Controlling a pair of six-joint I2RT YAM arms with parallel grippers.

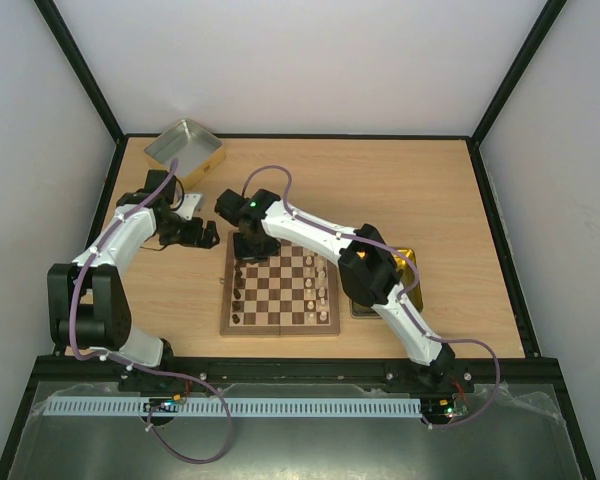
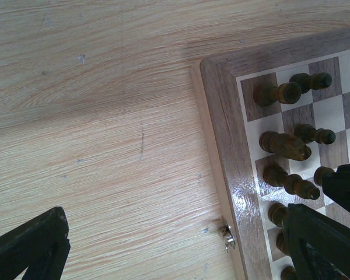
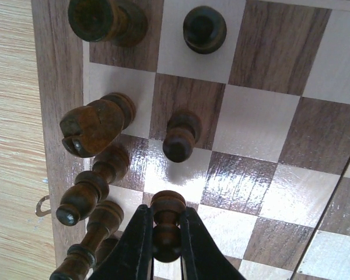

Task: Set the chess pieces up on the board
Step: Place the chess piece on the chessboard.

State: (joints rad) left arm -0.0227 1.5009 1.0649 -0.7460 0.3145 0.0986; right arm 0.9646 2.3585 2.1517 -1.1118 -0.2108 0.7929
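The right claw [image 3: 166, 233] was clamped on an upright dark brown wooden pawn [image 3: 167, 205] at the 11 o'clock corner of the checked wooden chessboard [image 3: 55, 58], while the left claw [image 2: 175, 251] stood spread apart over the counter [image 2: 105, 116] at the board's 9 o'clock.

Board [image 1: 280, 329]: dark brown and light tan checks, glossy, inside a brown wood-grain rim.
Clasp [image 2: 227, 236]: silver metal.
Dark chessmen [image 3: 96, 125]: deep brown with ochre streaks.
Pawn [image 3: 166, 233] in the right hand [image 3: 166, 213]: dark brown; the hand's fingers black.
Cream chessmen [image 1: 321, 290]: pale cream-white.
Counter [image 1: 400, 190]: light oak tone, fine straight grain.
Far tin [image 1: 184, 150]: silver.
Tin beside the board [image 1: 410, 262]: yellow-gold.
Arms [image 1: 120, 240]: white shells, black joints; cables [image 1: 265, 172] purple.
Walls [image 1: 300, 60]: white, with black frame bars [image 1: 80, 70].
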